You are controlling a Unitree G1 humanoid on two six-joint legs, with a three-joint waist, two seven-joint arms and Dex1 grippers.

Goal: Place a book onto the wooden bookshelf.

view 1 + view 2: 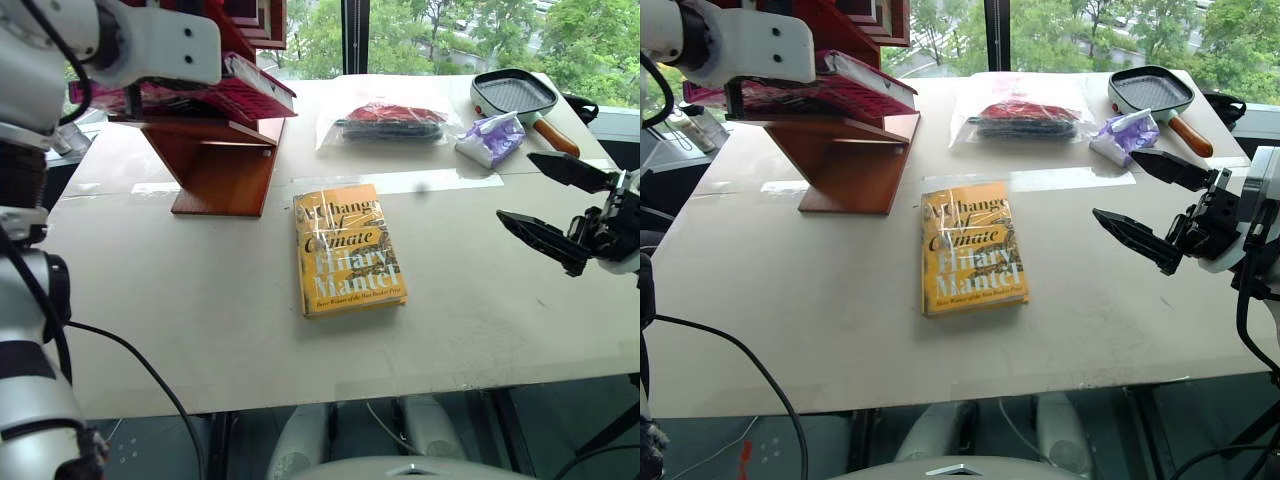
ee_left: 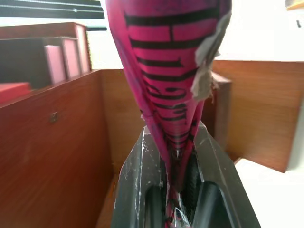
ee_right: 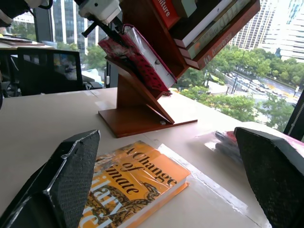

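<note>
The pink book (image 1: 245, 95) lies tilted on the low shelf of the wooden bookshelf (image 1: 215, 165) at the table's far left. My left gripper (image 2: 178, 190) is shut on the book's near edge, and its black fingers (image 3: 107, 28) pinch the glossy cover from the shelf's open side. The shelf's brown walls (image 2: 47, 156) stand close around the book. My right gripper (image 1: 515, 187) hovers open above the table's right side, well away from the shelf, with nothing between its fingers.
A yellow-orange "Hilary Mantel" book (image 1: 348, 250) lies flat mid-table. Behind it are a clear bag with red and dark contents (image 1: 390, 120), a purple packet (image 1: 490, 138) and a grill pan (image 1: 513, 92). Other books (image 3: 209, 28) fill the shelf above.
</note>
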